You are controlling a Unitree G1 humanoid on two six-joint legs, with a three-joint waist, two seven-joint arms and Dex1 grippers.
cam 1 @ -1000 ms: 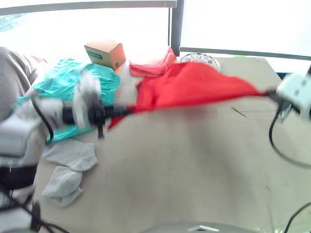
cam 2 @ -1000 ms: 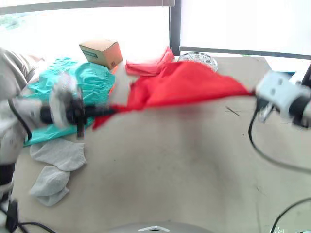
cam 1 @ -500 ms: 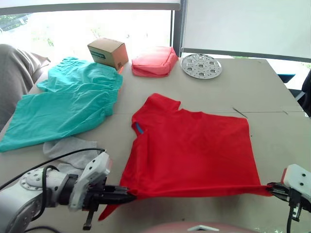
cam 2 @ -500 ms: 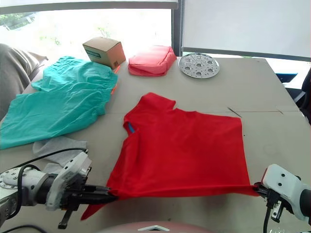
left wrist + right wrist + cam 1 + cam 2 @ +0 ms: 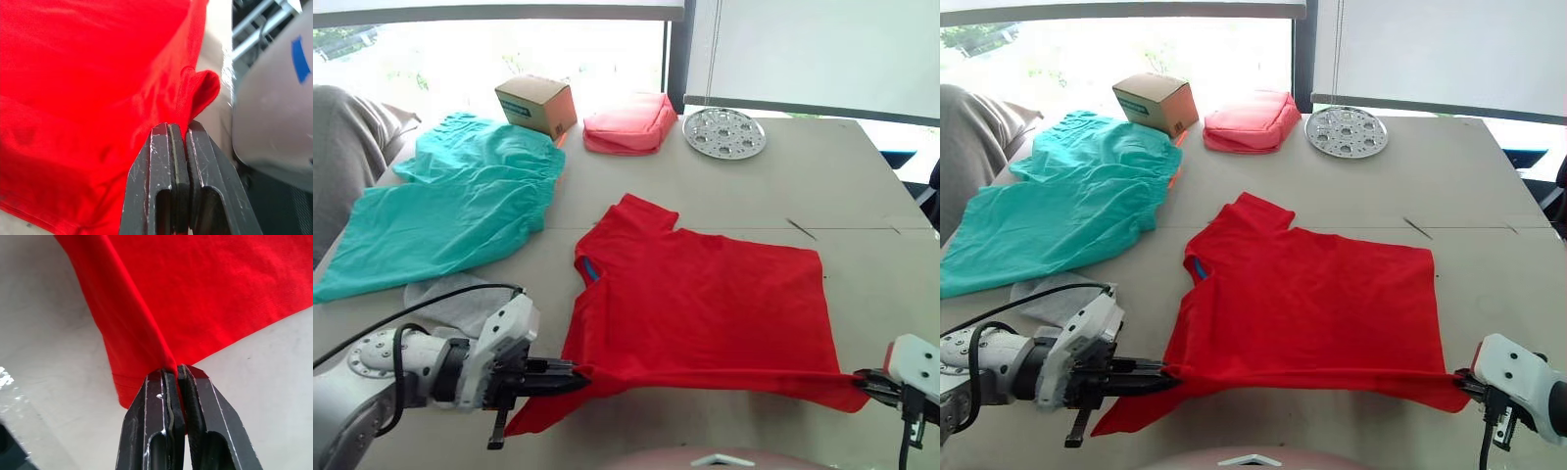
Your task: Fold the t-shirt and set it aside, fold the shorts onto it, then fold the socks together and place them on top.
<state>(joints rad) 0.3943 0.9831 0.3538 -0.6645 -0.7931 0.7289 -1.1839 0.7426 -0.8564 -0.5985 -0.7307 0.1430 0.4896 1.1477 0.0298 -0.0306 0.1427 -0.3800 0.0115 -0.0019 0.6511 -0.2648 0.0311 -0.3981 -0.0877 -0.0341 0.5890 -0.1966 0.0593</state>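
Observation:
The red t-shirt (image 5: pixel 705 304) lies spread flat on the table, collar toward the far left. My left gripper (image 5: pixel 576 377) is shut on its near-left edge, and the left wrist view shows cloth pinched between the fingers (image 5: pixel 168 147). At the near-right corner my right gripper (image 5: pixel 864 380) is shut on the hem, the red cloth clamped at its fingertips (image 5: pixel 168 377). The near edge is pulled taut between both grippers. The teal shorts (image 5: pixel 450 211) lie spread at the left. A grey sock (image 5: pixel 460 305) shows behind my left arm, partly hidden.
Along the far edge stand a cardboard box (image 5: pixel 536 104), a coral-pink pouch (image 5: pixel 628 121) and a perforated metal disc (image 5: pixel 724 132). A person's grey-clad leg (image 5: pixel 342 147) is at the far left. Bare table (image 5: pixel 862 196) lies to the right.
One second ago the shirt hung stretched in the air between both grippers; now it lies flat on the table, with both grippers low at the near edge, still gripping it.

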